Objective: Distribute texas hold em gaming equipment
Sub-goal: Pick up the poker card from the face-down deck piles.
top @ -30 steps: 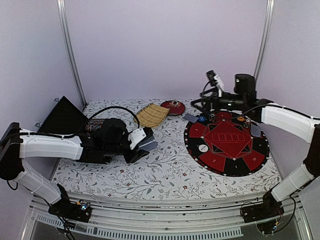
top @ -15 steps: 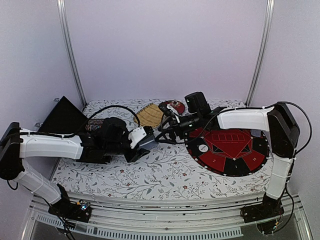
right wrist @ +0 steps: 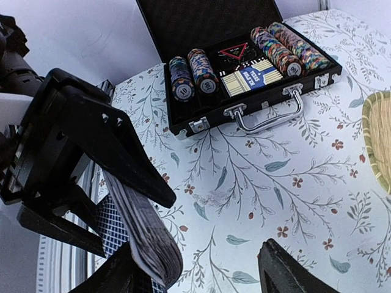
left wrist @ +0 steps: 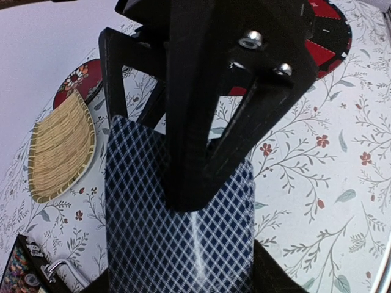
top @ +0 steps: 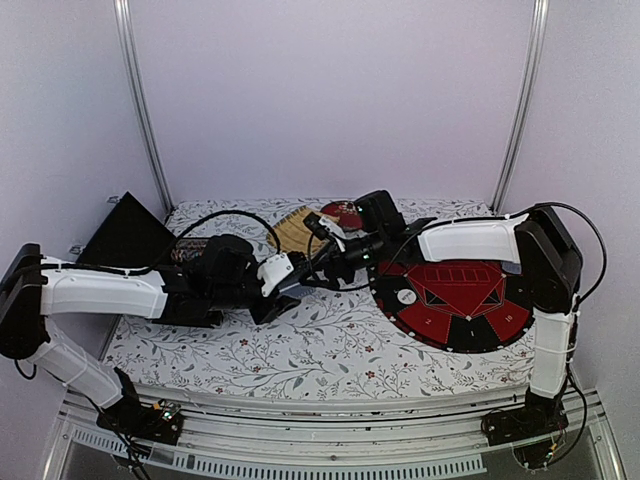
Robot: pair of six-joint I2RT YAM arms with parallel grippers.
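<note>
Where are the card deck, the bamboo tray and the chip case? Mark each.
card deck (left wrist: pixel 153 256), left wrist view, patterned back.
bamboo tray (left wrist: pixel 61 146), left wrist view, woven middle.
chip case (right wrist: pixel 201 21), right wrist view, open lid.

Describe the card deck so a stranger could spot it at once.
Find the round red-and-black mat on the right of the floral cloth and look just left of it. There the left gripper clamps the card deck, the only thing with a navy diamond-lattice back, unlike the plain bamboo tray nearby.
</note>
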